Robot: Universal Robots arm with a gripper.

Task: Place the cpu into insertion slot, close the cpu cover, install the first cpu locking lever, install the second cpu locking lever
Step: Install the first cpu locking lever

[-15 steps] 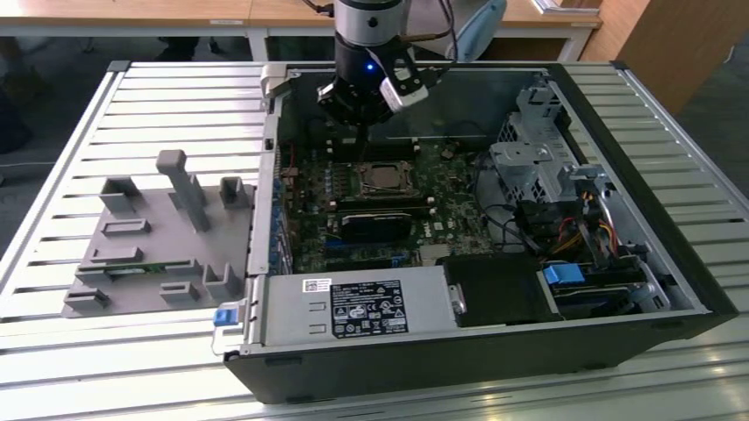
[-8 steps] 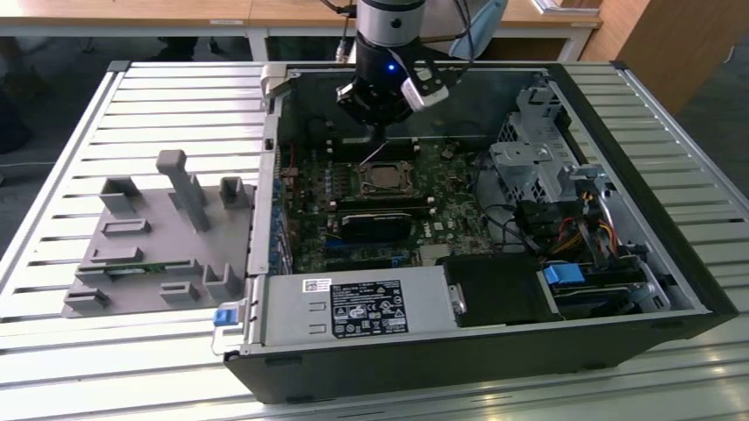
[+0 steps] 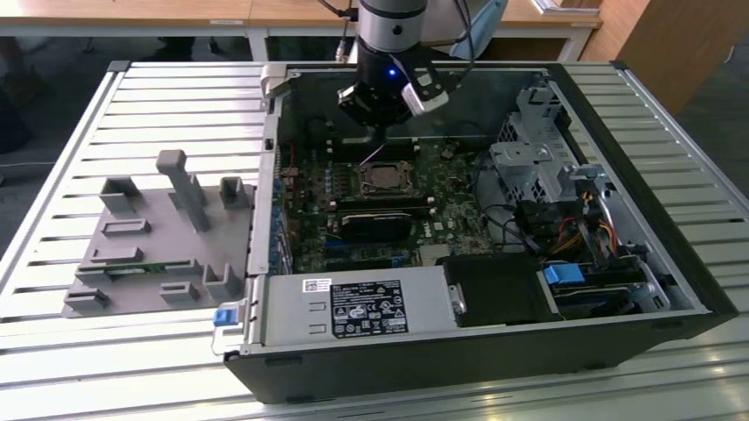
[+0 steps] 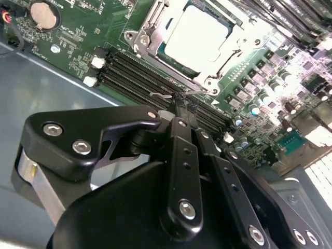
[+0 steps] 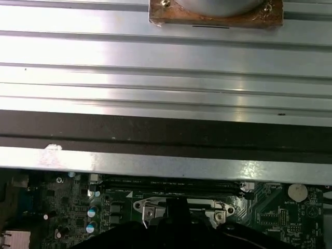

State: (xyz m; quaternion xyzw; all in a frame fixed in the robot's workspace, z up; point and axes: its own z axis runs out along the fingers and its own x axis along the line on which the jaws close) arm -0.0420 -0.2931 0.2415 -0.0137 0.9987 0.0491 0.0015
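The cpu (image 4: 197, 33), a pale square chip, lies in the insertion slot (image 3: 381, 181) amid the green motherboard. The metal cpu cover (image 4: 150, 39) lies flat around it, framing the chip. My gripper (image 4: 179, 104) hangs just beside the socket, over the black memory slots, fingers together at the thin wire end of a cpu locking lever (image 4: 158, 95). In the exterior view the gripper (image 3: 377, 139) stands just beyond the socket, with the thin lever slanting up to it. In the first wrist view the socket frame (image 5: 181, 205) sits right under the dark fingers.
Black memory slots (image 4: 140, 72) run next to the socket. The open computer case (image 3: 609, 289) holds a power supply (image 3: 351, 307) and a drive cage (image 3: 532, 167). A grey fixture block (image 3: 164, 237) lies on the slatted table at the exterior view's left.
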